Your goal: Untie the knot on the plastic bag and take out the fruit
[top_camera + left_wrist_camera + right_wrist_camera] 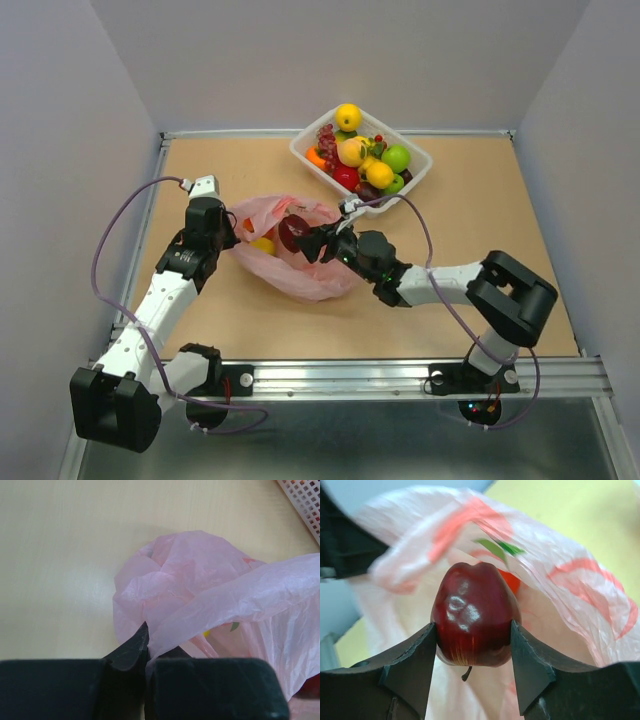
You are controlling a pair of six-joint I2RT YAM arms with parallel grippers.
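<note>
At the left edge of the plastic bag (300, 278), a fold of pink film is pinched tight by the left gripper (146, 647). A yellow fruit (263, 244) is seen inside the bag. At its open mouth, a dark red apple (472, 615) is clamped by the right gripper (473, 629). Beyond the bag to the right, mixed fruit (352, 152) is held in a white basket (420, 175).

Thin film, hard gloss
Crinkly translucent pink plastic bag (200, 580); dark red apple (472, 615) shiny (white glints); matt wood-look table (500, 200).
</note>
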